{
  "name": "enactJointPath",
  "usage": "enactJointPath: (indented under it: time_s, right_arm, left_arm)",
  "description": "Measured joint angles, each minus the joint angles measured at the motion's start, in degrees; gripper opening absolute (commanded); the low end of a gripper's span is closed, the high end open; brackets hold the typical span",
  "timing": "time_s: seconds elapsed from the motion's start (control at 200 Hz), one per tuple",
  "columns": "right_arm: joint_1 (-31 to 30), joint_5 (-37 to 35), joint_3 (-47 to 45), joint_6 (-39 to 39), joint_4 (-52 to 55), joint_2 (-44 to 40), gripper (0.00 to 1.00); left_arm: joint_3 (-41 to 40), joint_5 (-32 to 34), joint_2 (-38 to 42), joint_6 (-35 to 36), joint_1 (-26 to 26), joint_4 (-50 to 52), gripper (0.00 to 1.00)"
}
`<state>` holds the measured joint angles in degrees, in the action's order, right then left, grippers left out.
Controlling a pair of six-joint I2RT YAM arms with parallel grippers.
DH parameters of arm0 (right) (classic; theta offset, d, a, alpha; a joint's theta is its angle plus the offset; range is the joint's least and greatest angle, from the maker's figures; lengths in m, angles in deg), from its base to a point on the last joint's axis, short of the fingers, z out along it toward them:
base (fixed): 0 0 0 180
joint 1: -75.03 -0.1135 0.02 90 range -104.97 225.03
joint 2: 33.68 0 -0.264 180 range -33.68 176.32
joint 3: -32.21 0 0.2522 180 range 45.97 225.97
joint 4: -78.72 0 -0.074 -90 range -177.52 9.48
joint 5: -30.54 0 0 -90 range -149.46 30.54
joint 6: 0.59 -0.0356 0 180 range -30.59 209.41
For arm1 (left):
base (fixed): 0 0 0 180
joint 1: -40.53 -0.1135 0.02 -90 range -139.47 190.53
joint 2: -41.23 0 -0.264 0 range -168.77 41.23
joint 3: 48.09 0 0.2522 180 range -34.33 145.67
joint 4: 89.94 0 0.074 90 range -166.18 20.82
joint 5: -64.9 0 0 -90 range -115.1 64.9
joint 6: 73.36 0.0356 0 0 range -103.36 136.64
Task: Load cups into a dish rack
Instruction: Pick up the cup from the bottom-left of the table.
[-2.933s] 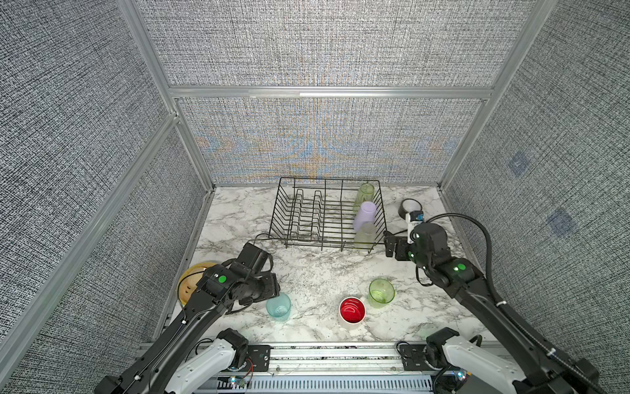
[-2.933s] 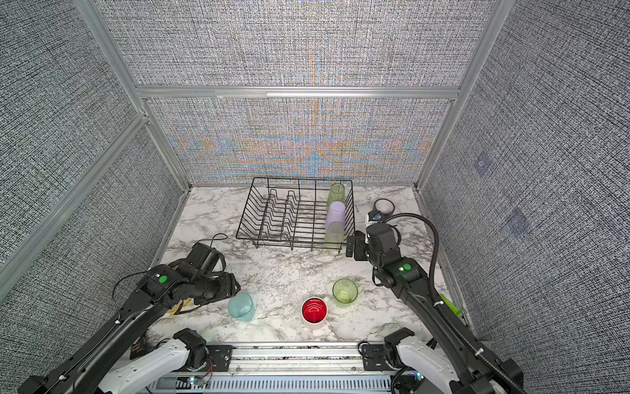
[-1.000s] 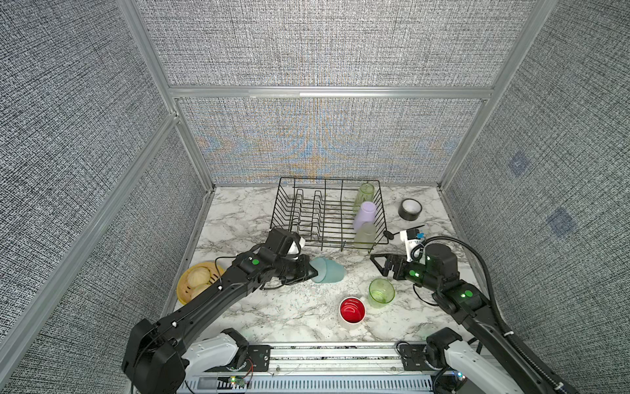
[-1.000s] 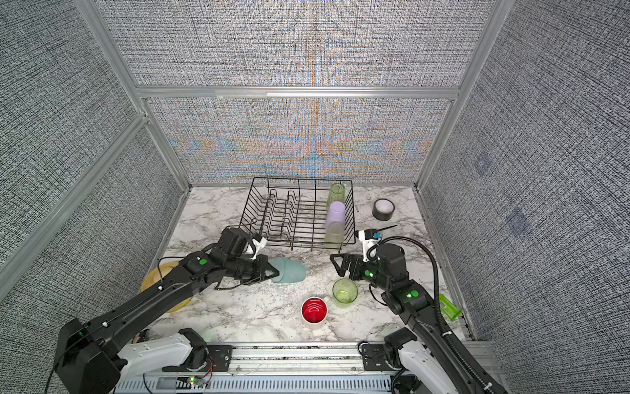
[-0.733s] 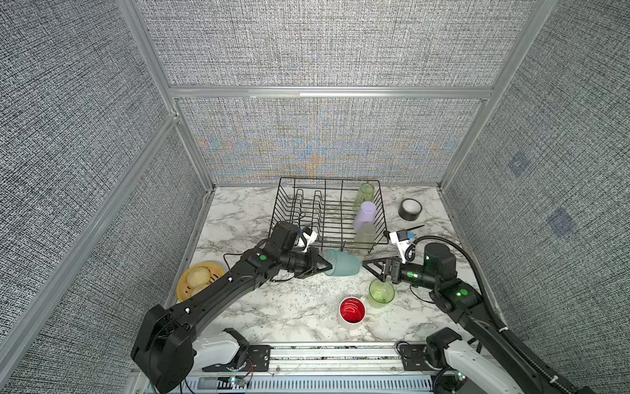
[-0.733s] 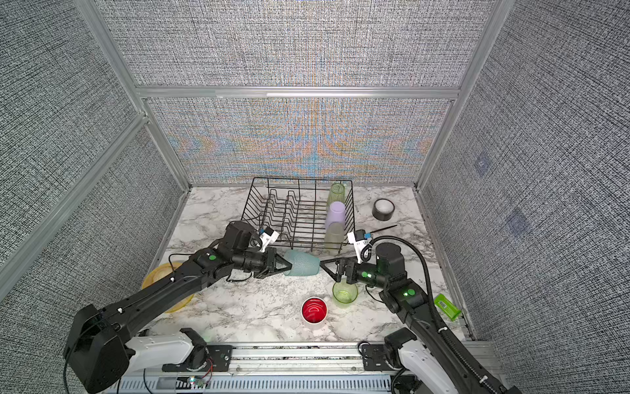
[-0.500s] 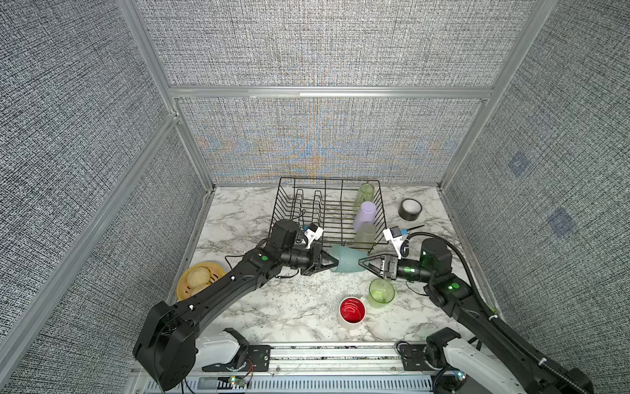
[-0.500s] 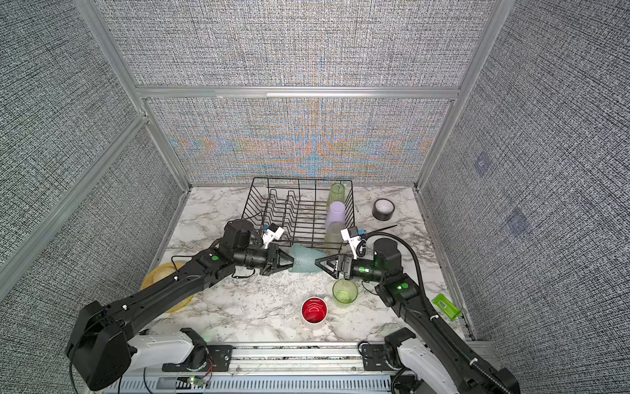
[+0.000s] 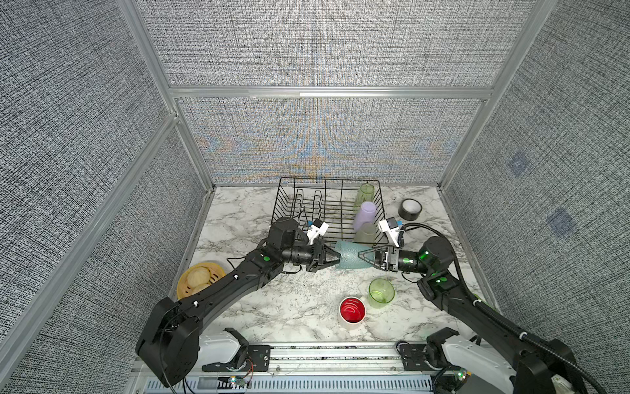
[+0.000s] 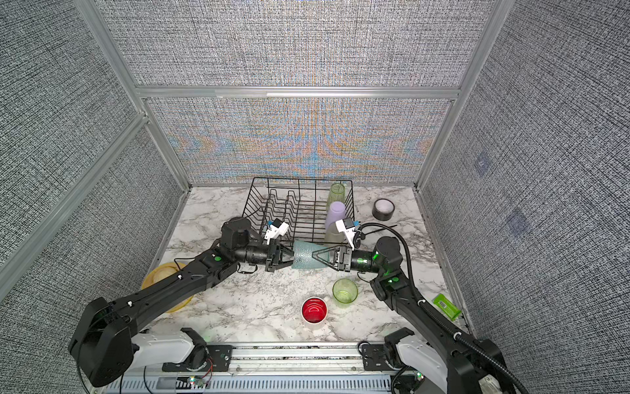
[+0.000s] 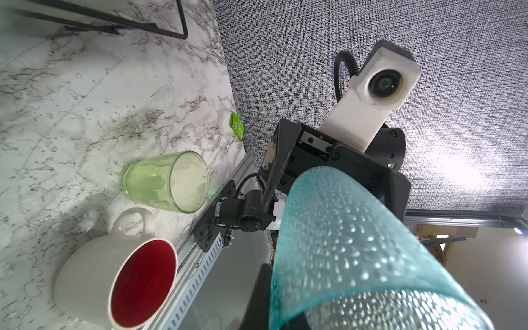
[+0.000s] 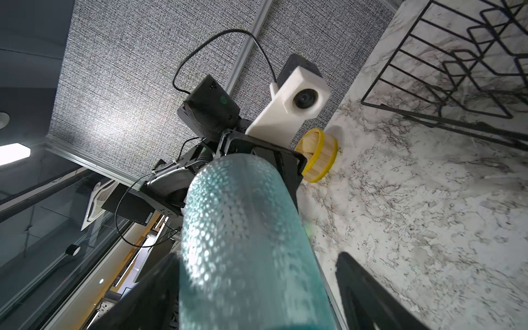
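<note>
Two of my tools meet at one translucent teal cup (image 9: 347,255), which hangs in the air above the marble surface (image 9: 289,300), just in front of the near edge of the black wire dish rack (image 9: 324,178). The cup lies level, its long axis running from my left tool (image 9: 335,261) to my right tool (image 9: 362,257), with the wider end toward the left. My left tool is clamped on that wide end, but exactly where its tips meet the rim is hard to make out. My right tool is spread wide around the narrow end. In the right wrist view its fingers (image 12: 371,294) flank the cup with a clear gap on one side, and the frame edge cuts off the cup's near end. Three cups sit along the rack's right side: a tall green cup (image 9: 364,196), a lilac cup (image 9: 364,214) and a pale cup (image 9: 365,233) partly hidden behind my right wrist camera. A short green cup (image 9: 381,294) and a white cup with red inside (image 9: 352,309) stand upright on the surface nearer the front.
</note>
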<state>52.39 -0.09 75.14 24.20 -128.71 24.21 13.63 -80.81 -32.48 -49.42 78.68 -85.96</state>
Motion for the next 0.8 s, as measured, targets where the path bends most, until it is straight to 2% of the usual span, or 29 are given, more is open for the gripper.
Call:
enactJointPath:
  time_s: [0.245,0.3,0.38,0.415,0.655,0.8]
  right_arm:
    - [-1.4,-0.66,-0.22,-5.03,-6.64,2.19,0.69]
    - [-1.44,-1.05,-0.22,-5.4,-7.06,2.64,0.66]
    - [-1.51,-1.99,-0.2,-5.73,-7.45,3.23,0.63]
    - [-1.77,-2.47,-0.11,-6.01,-7.48,3.56,0.62]
    - [-1.99,-4.37,1.6,-4.59,-4.96,4.02,0.58]
    - [-2.08,-6.99,6.36,2.95,8.26,2.54,0.58]
  left_arm:
    - [-0.52,-0.31,-0.33,-0.52,-0.04,-2.38,0.01]
    - [-0.55,-0.15,-0.57,-0.72,-0.07,-2.75,0.07]
    - [-0.61,0.13,-0.98,-1.01,-0.22,-3.32,0.27]
    - [-0.61,0.72,-1.25,-1.03,-0.13,-3.56,0.31]
    - [-0.61,2.14,-1.55,0.07,-0.96,-0.74,0.42]
    - [-0.61,4.39,0.79,4.09,-3.1,4.74,0.44]
